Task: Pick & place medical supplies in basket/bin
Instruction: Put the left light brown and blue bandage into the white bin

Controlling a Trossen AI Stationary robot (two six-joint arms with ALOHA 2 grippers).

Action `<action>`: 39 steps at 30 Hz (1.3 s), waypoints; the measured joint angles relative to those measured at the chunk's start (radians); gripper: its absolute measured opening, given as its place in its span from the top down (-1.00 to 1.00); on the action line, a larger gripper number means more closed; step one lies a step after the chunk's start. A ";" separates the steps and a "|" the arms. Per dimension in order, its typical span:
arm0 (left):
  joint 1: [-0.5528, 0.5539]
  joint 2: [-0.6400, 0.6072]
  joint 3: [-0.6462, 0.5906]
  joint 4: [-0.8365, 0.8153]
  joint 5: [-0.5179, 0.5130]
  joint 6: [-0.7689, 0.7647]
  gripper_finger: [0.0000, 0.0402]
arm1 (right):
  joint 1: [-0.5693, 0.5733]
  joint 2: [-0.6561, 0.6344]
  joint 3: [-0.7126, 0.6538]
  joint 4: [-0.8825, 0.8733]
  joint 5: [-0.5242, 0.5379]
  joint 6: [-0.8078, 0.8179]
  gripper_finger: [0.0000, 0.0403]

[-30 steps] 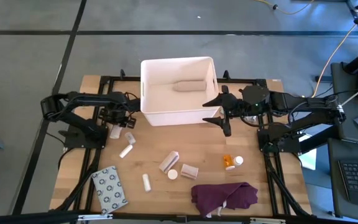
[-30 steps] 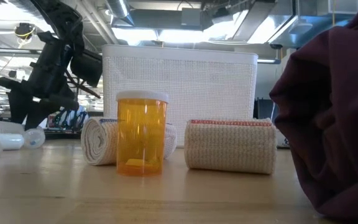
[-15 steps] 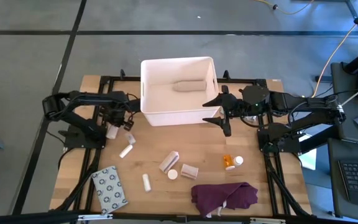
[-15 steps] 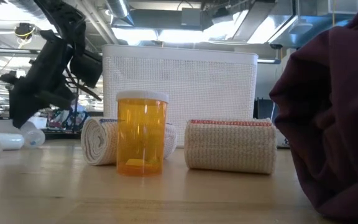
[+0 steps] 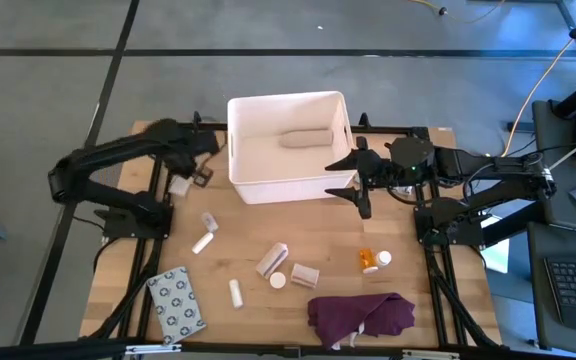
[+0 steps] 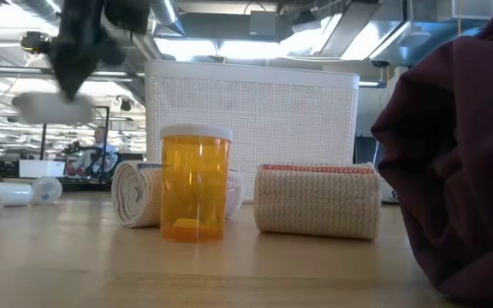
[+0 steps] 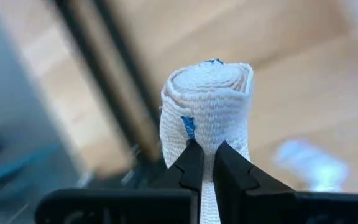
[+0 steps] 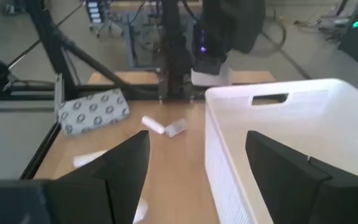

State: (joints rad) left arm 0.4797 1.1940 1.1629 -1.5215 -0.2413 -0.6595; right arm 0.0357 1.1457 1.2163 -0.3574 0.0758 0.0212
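Observation:
My left gripper (image 5: pixel 190 175) is shut on a white gauze roll (image 7: pixel 207 106), high above the table's far left, beside the white bin (image 5: pixel 286 187); in the low view the roll (image 6: pixel 54 107) is a blur. A beige roll (image 5: pixel 305 138) lies in the bin. My right gripper (image 5: pixel 353 185) stands open by the bin's right near corner, with nothing between its fingers. On the table lie an orange pill bottle (image 5: pixel 370 260), two rolls (image 5: pixel 272 259) (image 5: pixel 305 274), small white tubes (image 5: pixel 203 243) (image 5: pixel 236 293) and a patterned packet (image 5: pixel 177 302). My left gripper pinches the soft roll's side (image 7: pixel 191 134) between its two fingers, whose tips (image 7: pixel 190 163) stand almost together with the cloth squeezed between them. The roll's spiral end (image 7: pixel 210 70) sticks out past the fingertips. The roll is lifted clear of the table.
A dark purple cloth (image 5: pixel 360 315) lies heaped at the near right and fills the right of the low view (image 6: pixel 460 162). Black frame rails (image 5: pixel 168 130) run along the table's edges. Bare wood shows between the bin and the scattered supplies.
My left gripper has taken hold of the white roll on the table at the far left and has lifted it well clear, rising and going toward the far edge beside the bin. The bin has shifted slightly.

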 joint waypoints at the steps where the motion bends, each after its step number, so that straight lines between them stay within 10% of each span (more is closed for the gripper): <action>1: 0.000 -0.023 0.032 0.033 0.011 0.014 0.94 | 0.000 0.003 0.001 0.008 0.016 0.000 -0.33; 12: -0.009 -0.221 0.204 0.603 0.142 0.266 0.93 | -0.021 0.062 0.001 0.099 0.081 0.024 -0.33; 20: -0.011 -0.098 0.209 1.090 0.199 0.507 0.94 | -0.021 0.072 0.001 0.100 0.082 0.037 -0.33; 39: 0.030 0.803 0.749 0.793 0.204 0.819 0.96 | 0.097 0.071 0.001 -0.156 0.135 0.342 -0.33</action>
State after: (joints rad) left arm 0.5098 1.9970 1.9124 -0.7286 -0.0369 0.1600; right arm 0.1327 1.2171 1.2171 -0.5137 0.2111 0.3627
